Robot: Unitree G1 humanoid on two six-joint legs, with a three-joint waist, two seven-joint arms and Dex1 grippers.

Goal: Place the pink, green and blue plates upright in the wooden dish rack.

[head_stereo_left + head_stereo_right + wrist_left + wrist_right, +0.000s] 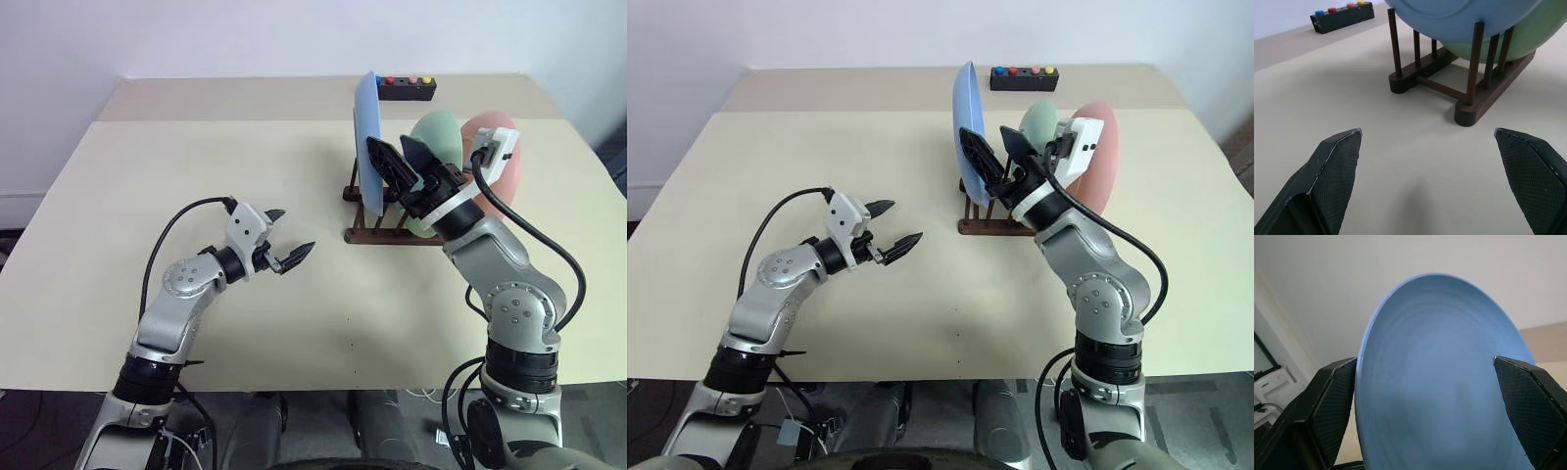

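Both claws are spread and hold nothing. Right gripper (404,156) hangs just in front of the blue plate (367,137), one finger on each side of its face, not touching as far as I can tell. This plate stands upright in the wooden dish rack (377,233), at the rack's left end. Green plate (438,132) stands behind it in the rack, and pink plate (502,147) is at the right end. Left gripper (289,243) hovers over the table (147,176), left of the rack and well apart. Beyond the rack lies a black button box (408,90).
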